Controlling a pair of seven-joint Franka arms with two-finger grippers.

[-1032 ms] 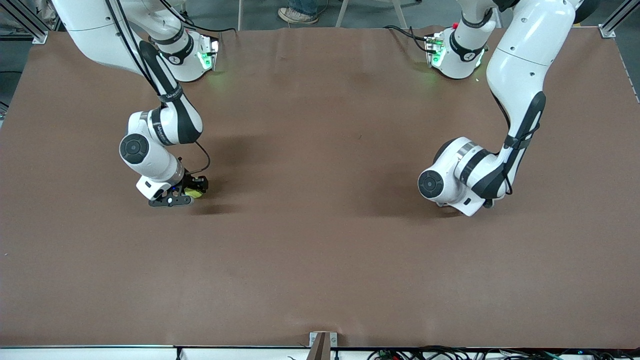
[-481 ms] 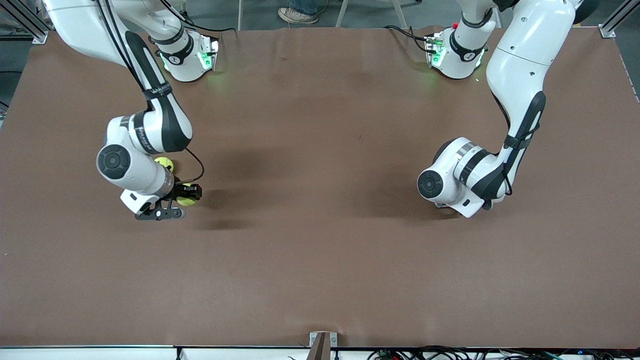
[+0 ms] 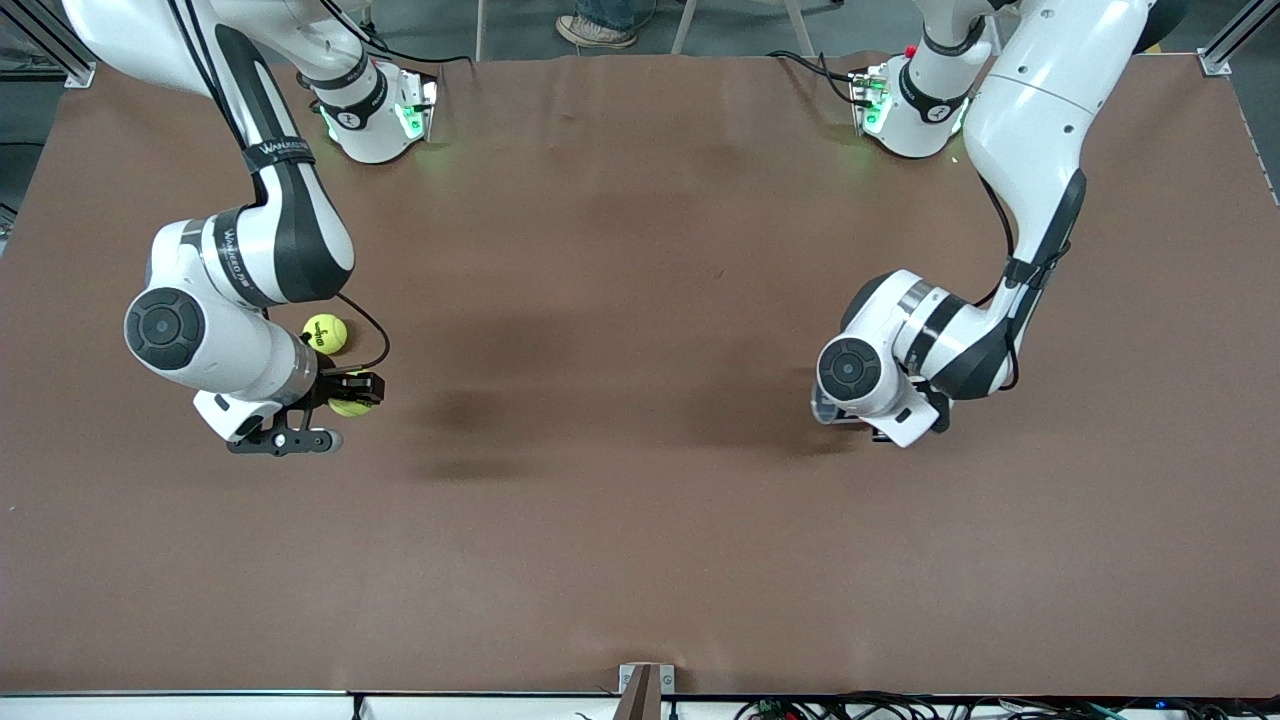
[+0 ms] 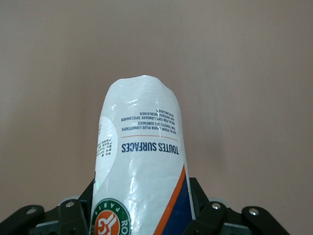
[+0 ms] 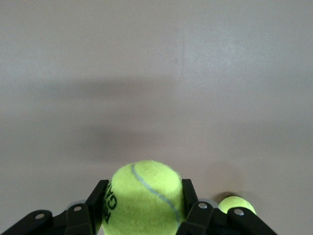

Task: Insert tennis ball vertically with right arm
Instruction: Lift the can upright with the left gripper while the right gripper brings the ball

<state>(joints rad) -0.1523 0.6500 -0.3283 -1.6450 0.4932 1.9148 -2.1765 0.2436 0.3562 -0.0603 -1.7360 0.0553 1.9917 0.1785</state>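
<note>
- My right hand (image 3: 352, 395) is clamped on a tennis ball (image 3: 351, 405), raised over the brown bench (image 3: 640, 520) toward the right arm's end.
- In the right wrist view the held ball (image 5: 145, 199) fills the gap between the black fingers (image 5: 190, 196).
- A second tennis ball (image 3: 325, 333) lies on the bench beside it, apart from the hand.
- My left hand (image 3: 905, 415) grips a white ball can (image 4: 142, 166) that points out past its fingers, low over the bench at the left arm's end.
</note>
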